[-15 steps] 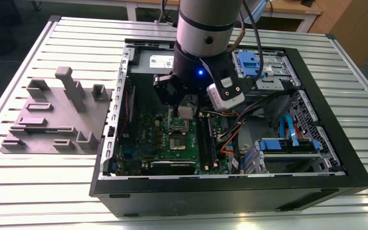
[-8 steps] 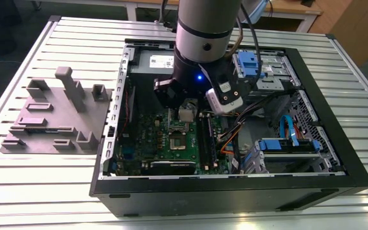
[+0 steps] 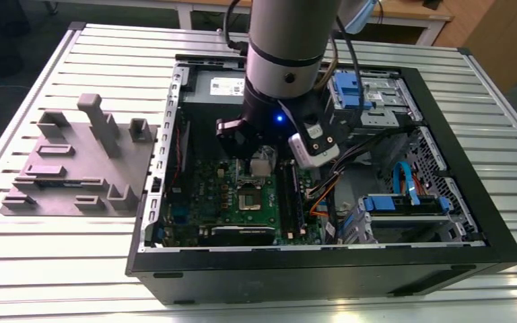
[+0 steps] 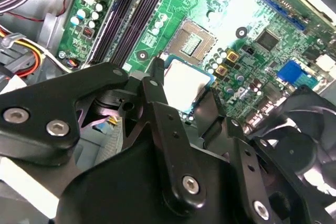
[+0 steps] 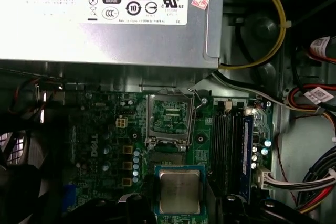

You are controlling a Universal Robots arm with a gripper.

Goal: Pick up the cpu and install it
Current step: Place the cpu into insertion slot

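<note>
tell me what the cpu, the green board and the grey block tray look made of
cpu: likely a metal top, silver-grey with a dull brushed sheen, inside a thin darker rim.
green board: seemingly glossy laminate circuit board, studded with small soldered parts.
grey block tray: probably plastic; matte, uniform grey, blocky moulded-looking shapes.

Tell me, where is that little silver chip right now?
In the first wrist view the cpu is held by the gripper over the green motherboard, right next to the open socket, not yet in it.
</note>
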